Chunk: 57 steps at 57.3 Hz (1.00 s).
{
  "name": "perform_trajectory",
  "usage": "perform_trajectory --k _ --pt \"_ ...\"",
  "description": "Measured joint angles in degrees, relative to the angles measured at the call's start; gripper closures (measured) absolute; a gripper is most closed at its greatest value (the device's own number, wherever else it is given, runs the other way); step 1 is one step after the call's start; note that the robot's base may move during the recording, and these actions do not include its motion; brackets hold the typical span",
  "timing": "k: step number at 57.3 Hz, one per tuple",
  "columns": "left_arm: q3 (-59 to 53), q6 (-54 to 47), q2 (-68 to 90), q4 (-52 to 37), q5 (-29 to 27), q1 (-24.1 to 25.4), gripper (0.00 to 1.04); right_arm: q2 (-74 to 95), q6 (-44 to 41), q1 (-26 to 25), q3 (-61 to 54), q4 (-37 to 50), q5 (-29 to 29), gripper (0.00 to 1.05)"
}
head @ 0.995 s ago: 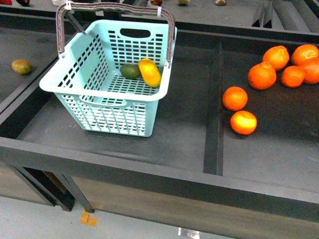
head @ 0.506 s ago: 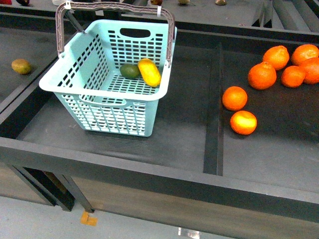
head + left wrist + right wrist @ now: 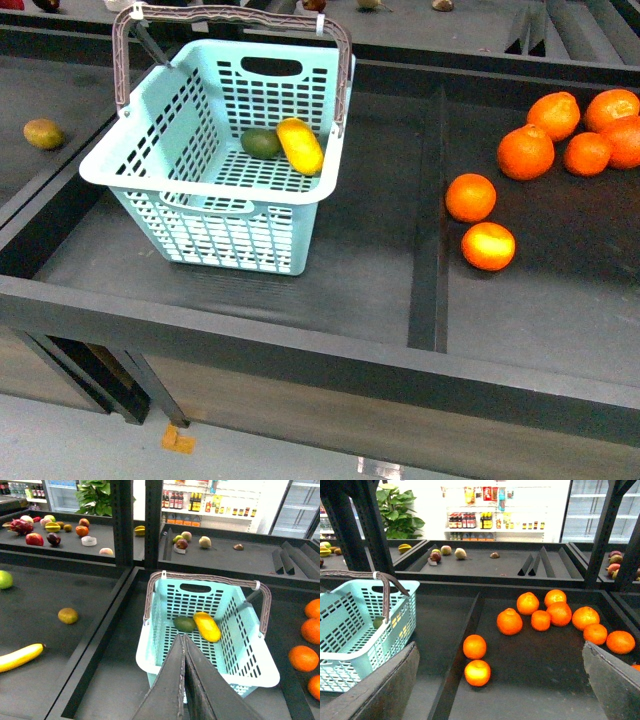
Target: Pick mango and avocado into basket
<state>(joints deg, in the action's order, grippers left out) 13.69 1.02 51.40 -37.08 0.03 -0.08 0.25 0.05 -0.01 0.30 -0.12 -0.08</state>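
The turquoise basket (image 3: 118, 168) stands on the dark shelf at centre left, handles raised. Inside on its floor lie the yellow mango (image 3: 299, 145) and, touching it on the left, the dark green avocado (image 3: 261, 143). Both also show in the left wrist view, the mango (image 3: 207, 626) beside the avocado (image 3: 185, 624) in the basket (image 3: 260, 670). My left gripper (image 3: 184, 639) is shut and empty, held back from the basket's near rim. The right gripper (image 3: 500, 652) is open and empty, with the basket (image 3: 355, 650) at one side of its view. Neither arm appears in the front view.
Several oranges (image 3: 471, 197) lie in the right compartment, past a raised divider (image 3: 428, 220). A brownish-green fruit (image 3: 43, 133) sits in the left compartment. A banana (image 3: 20, 657) and other fruit show in the left wrist view. A dark front rail (image 3: 300, 350) edges the shelf.
The basket stays in place; the mango and avocado stay inside it. Nothing has visibly moved.
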Motion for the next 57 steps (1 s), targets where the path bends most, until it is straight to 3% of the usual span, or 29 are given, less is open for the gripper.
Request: perform_trajectory --k 43,57 --pt "-12.66 -0.5 -23.71 9.7 -0.07 0.0 1.02 0.0 0.0 0.0 0.0 0.0 0.0 0.08" --pt "-12.66 -0.57 -33.18 18.69 -0.02 0.0 1.02 0.0 0.0 0.0 0.0 0.0 0.0 0.08"
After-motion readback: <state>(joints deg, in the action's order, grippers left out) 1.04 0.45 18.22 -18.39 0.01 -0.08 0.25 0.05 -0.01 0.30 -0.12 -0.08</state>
